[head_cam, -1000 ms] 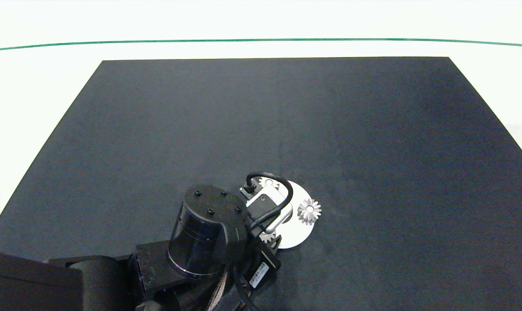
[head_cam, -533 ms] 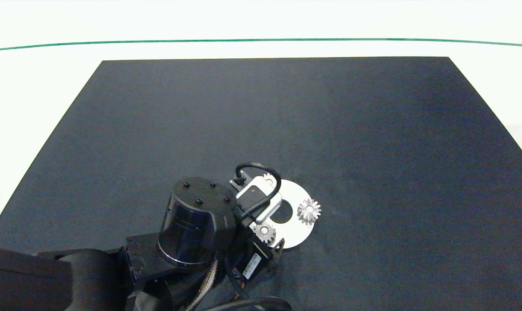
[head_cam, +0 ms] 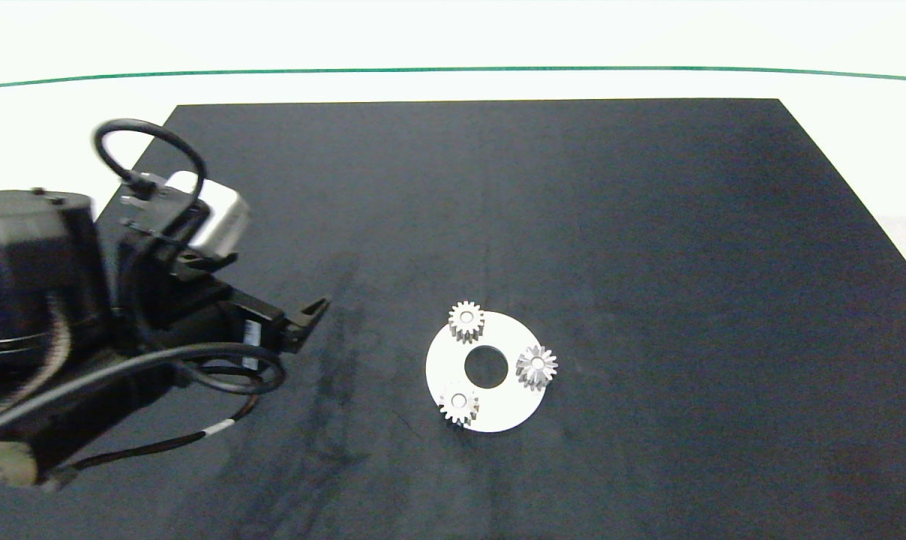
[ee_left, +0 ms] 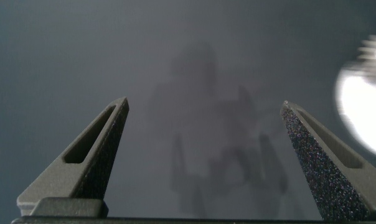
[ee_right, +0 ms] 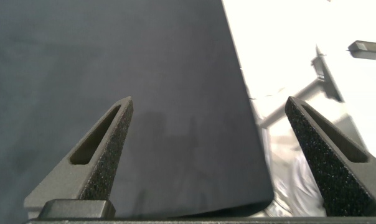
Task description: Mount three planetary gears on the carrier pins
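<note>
Head view: three planetary gears sit on the white carrier disc (head_cam: pixel 498 409), low and just right of frame centre. One gear (head_cam: pixel 466 322) is at the disc's upper left, one (head_cam: pixel 536 367) at its right edge, one (head_cam: pixel 458 403) at its lower left. Each seems seated on a carrier pin, white showing in the centre holes of the two left gears; the right one's hole is too small to read. The pins themselves are hidden under the gears.

Change: half a second ago the left arm hung right over the disc's left side, covering the upper-left gear and crowding the lower-left one. Now it has pulled back to the left edge of the frame, left claw (head_cam: pixel 307 322) well apart from the disc, so all three gears are uncovered. Left wrist view: left claw (ee_left: pixel 203 162) spread wide, released, holding nothing, dark table (ee_left: pixel 175 62) beneath, disc (ee_left: pixel 362 112) a blur at the edge.

Right wrist view: right claw (ee_right: pixel 206 162) also released and empty, parked at the table's edge, not in the head view.

Judgement: the install looks complete; only retreat remains.
</note>
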